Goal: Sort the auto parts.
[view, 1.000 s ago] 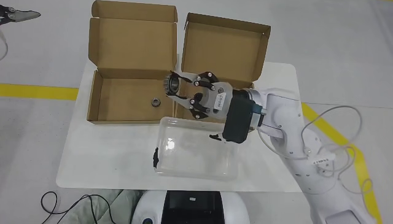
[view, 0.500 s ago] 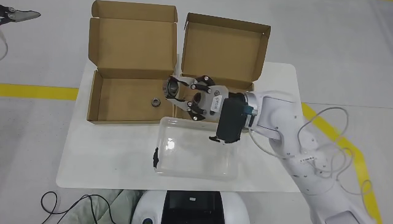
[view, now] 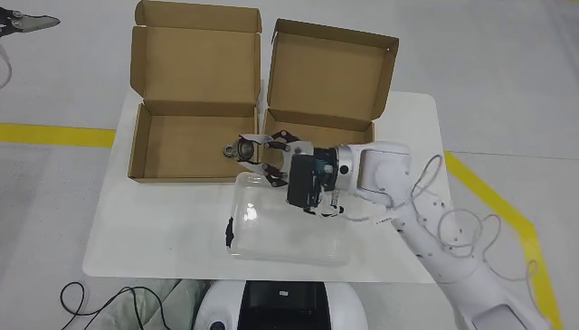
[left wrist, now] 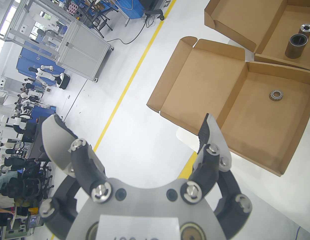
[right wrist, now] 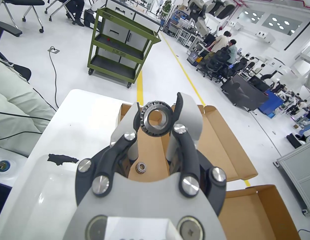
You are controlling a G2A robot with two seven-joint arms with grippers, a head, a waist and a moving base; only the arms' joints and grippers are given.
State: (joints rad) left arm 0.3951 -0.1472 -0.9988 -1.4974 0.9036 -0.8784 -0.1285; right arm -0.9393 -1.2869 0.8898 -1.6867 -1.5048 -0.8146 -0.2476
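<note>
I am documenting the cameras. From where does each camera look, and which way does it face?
Top view: above the arms, looking down at the white table; the right arm shows.
Left wrist view: beside the table, facing the left box and the right box; the left gripper shows, fingers open.
Right wrist view: over the clear tray and the front edge of the right box, facing the hall; the right gripper holds a bearing.
Both wrist views share the small bearing in the left box.
</note>
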